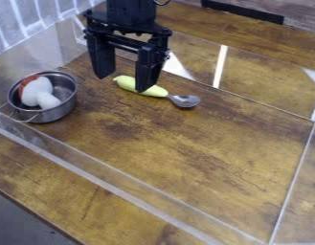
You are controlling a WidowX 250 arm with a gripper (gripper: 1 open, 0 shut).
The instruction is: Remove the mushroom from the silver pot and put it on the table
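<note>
the gripper [125, 69] hangs wide open — holding nothing, far of centre. the mushroom [41, 92] lies in the silver pot [60, 103] at left.

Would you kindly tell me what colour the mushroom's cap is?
Reddish-brown, above a white stem, on the mushroom in the pot; camera view.

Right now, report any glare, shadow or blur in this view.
Camera view: bright window glare streaks the table right of the tool; highlights run along the acrylic walls; the silver pot glints at its rim; the whole frame is soft, and the mushroom lacks detail.
</note>
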